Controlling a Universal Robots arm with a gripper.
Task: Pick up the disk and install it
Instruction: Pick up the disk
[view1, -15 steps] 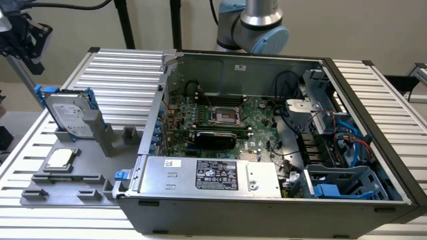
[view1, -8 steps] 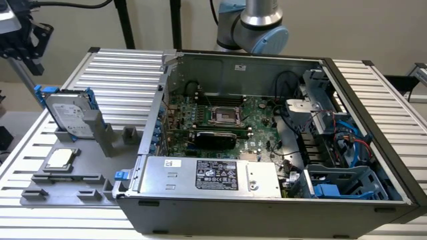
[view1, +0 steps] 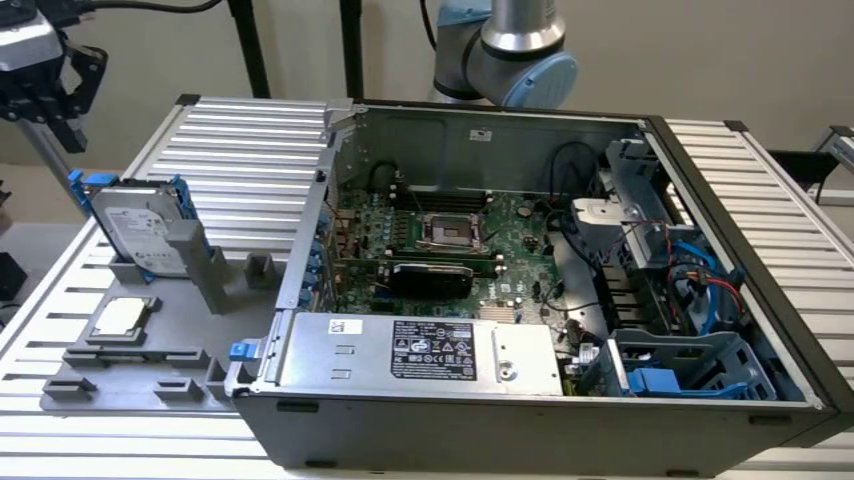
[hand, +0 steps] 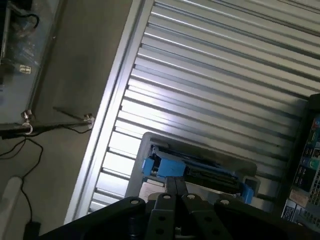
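Exterior view, silver-grey disk (view1: 138, 232) upright (blue carrier (view1: 75, 186) edging), claw (view1: 62, 128) closed nearby

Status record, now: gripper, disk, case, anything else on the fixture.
gripper: shut, holding nothing; above the disk, apart from it
disk: upright on edge in the grey holder, on the exterior view's left of the case; not installed
case: open, motherboard exposed
CPU chip: lying flat on the holder, nearer the camera than the disk
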